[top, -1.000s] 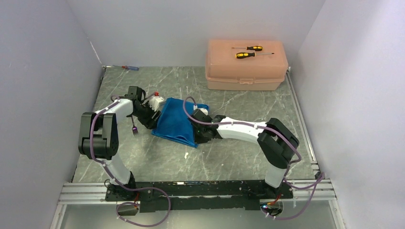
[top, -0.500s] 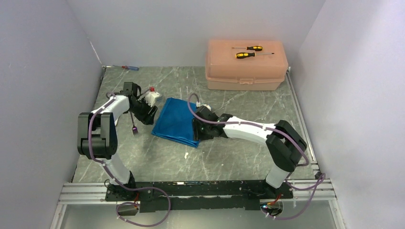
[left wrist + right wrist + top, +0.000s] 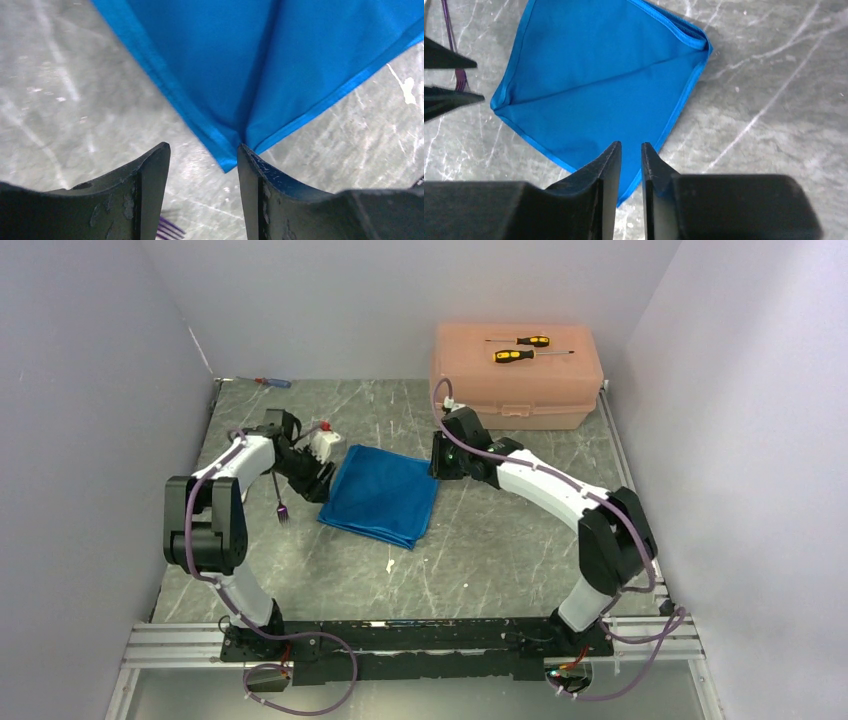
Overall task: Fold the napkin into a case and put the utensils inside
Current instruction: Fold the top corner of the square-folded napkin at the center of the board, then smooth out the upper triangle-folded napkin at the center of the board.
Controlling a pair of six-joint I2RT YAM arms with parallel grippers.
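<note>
The bright blue napkin [image 3: 380, 498] lies flat as a folded square on the marble table, with a diagonal crease showing in the right wrist view [image 3: 599, 95]. My left gripper [image 3: 320, 480] is open at the napkin's left corner [image 3: 230, 157], which lies by its right finger; nothing is between the fingers [image 3: 202, 150]. My right gripper [image 3: 438, 462] hovers at the napkin's far right corner, jaws a narrow gap apart and empty [image 3: 630, 147]. The purple fork [image 3: 281, 504] lies left of the napkin. A small white mark on the table lies in front of it.
A peach plastic box [image 3: 517, 390] stands at the back right with two yellow-and-black screwdrivers [image 3: 520, 348] on its lid. A small blue-and-red screwdriver [image 3: 268, 382] lies at the back left corner. Grey walls close in three sides.
My right gripper moved from the napkin's near right side up to its far right corner, and the cloth now lies wider and flat. My left gripper drew back slightly to the left, off the cloth.
</note>
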